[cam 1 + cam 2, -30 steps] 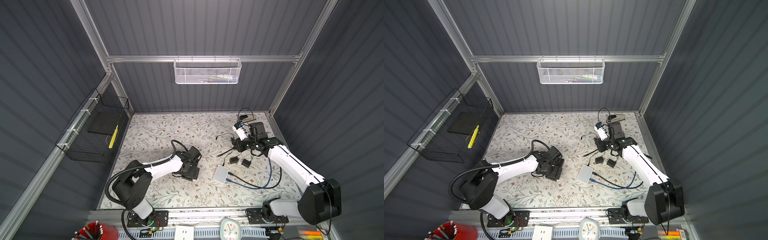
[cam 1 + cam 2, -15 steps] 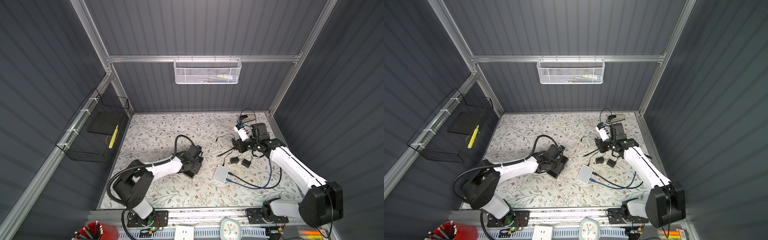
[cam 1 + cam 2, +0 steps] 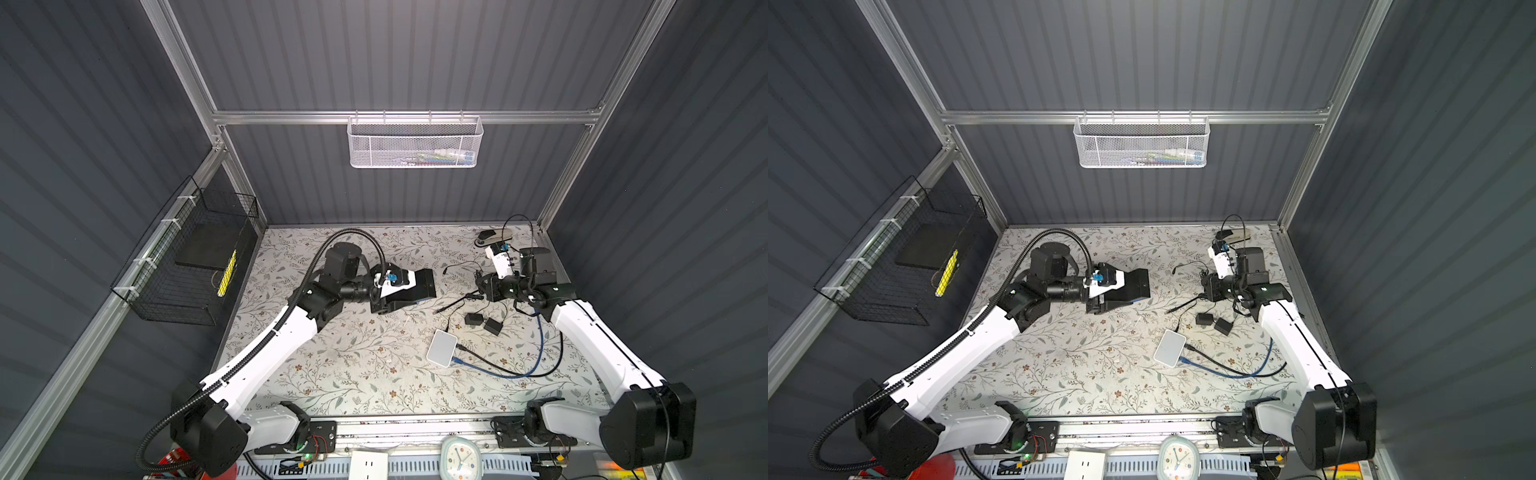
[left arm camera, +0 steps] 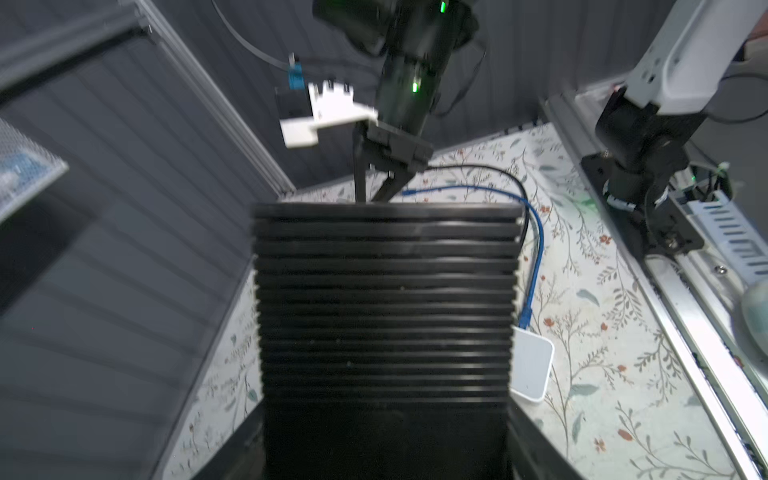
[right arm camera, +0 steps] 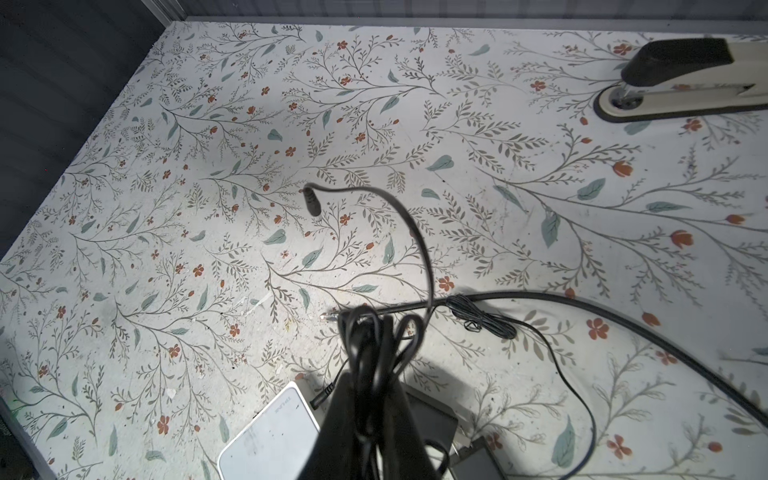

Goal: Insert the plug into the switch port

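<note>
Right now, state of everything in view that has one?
left end effector: shut on black finned box.
right end effector: shut on black cable.
barrel plug: free, not inserted.
white box: flat on table.
stapler: closed.

Counted on and around one floral tabletop (image 3: 353, 374): two robot arms (image 3: 270, 345) (image 3: 598, 349), one white network switch (image 3: 441, 348), two black power adapters (image 3: 473, 319) (image 3: 493, 326) at its 1 o'clock, one blue Ethernet cable (image 4: 527, 311), one stapler (image 5: 681, 79), one finned black box (image 4: 384, 307), two wire baskets (image 3: 415, 145) (image 3: 187, 266), one clock (image 3: 462, 459); black cords (image 5: 374, 332) too tangled to count.
</note>
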Controlling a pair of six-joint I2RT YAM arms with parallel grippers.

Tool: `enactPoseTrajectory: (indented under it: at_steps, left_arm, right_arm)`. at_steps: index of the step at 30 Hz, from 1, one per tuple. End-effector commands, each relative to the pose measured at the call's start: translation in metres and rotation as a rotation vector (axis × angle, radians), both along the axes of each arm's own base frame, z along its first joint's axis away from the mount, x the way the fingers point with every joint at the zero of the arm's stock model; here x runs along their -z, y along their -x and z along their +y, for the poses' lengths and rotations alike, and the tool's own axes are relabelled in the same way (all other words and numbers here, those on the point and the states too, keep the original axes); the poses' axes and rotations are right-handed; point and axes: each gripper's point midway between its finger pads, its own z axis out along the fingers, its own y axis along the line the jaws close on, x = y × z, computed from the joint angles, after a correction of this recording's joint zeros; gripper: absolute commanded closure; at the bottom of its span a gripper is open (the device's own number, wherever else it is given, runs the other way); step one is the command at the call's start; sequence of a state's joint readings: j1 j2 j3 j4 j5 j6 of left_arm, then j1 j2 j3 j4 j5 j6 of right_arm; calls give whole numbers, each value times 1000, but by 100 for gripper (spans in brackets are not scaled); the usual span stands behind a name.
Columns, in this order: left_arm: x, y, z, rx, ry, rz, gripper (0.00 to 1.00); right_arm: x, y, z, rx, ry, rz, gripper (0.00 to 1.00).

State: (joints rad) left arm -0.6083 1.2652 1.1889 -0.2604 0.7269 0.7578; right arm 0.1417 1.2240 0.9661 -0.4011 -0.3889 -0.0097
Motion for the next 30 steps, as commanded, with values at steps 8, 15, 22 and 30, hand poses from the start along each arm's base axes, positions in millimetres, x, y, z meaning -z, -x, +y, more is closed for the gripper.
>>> enactPoseTrajectory:
  at_steps: [8,15,22,30]
  left_arm:
    - [-62,45,-6,267,144,-9,73]
    - [-20,39,-1,200,43,60,73]
    - [160,48,59,115,-557,214,75]
    - [241,55,90,194,-822,277,74]
  right_arm:
    - [-14,4,0,3,-33,-65,91]
    - [-19,6,2,-9,-43,-75,91]
    - [-22,10,3,-21,-52,-84,91]
    - [-22,11,7,-34,-75,-77,91]
